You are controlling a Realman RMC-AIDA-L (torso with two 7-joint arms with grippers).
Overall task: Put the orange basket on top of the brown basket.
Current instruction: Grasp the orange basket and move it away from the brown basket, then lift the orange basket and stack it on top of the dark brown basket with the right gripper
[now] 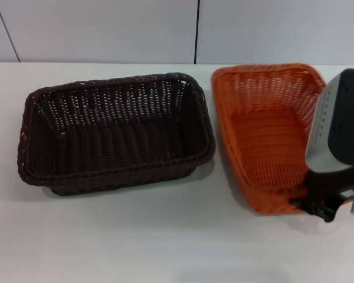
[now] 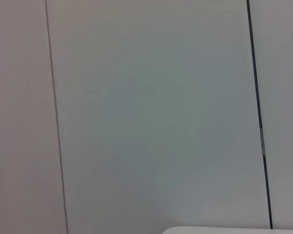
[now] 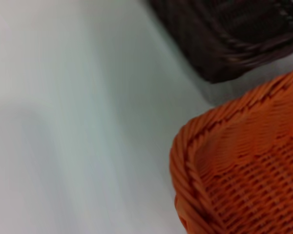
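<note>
The brown basket (image 1: 115,135) stands upright on the white table (image 1: 165,247), left of centre. The orange basket (image 1: 265,135) is to its right, a small gap between them, and looks tipped with its opening turned toward me. My right gripper (image 1: 311,203) is at the orange basket's near right corner, its black fingers closed over the braided rim. The right wrist view shows a corner of the orange basket (image 3: 244,170) up close and the brown basket (image 3: 234,34) farther off. My left gripper is out of view.
A white panelled wall (image 1: 106,29) runs along the table's far edge. The left wrist view shows wall panels (image 2: 151,122) and a strip of a white, round-cornered edge at the bottom. Bare table lies in front of both baskets.
</note>
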